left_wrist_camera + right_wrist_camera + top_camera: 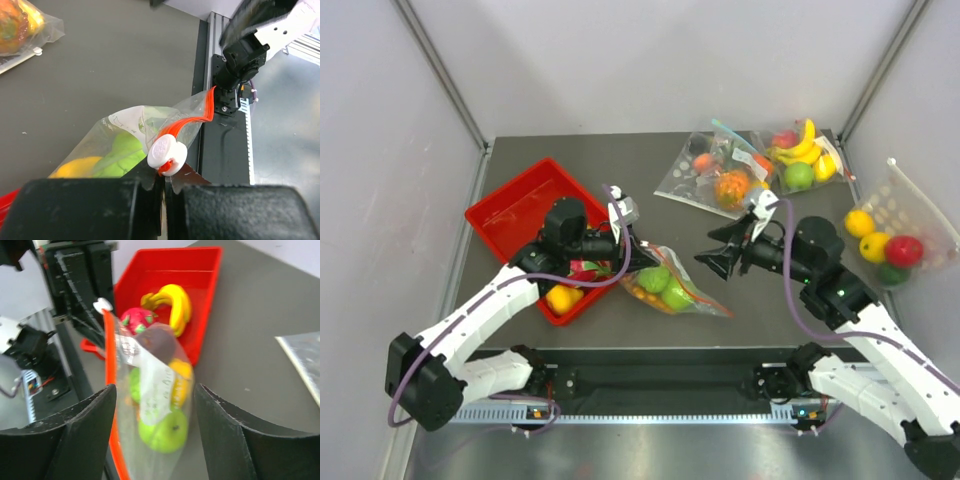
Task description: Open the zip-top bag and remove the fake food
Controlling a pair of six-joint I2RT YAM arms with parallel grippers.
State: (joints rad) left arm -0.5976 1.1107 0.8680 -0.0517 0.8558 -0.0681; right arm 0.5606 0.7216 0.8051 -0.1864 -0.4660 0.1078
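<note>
Jaws: right gripper wide, empty, facing zip-top bag just ahead; left gripper pinched shut on bag's zip end; zip strip runs toward right arm.

You've got a red tray on the left of the dark table, holding a pink dragon fruit, a banana and a round yellow fruit. At the back, side by side, lie a blue-zipped fruit bag and a bag with bananas. Another fruit bag sits far right.
</note>
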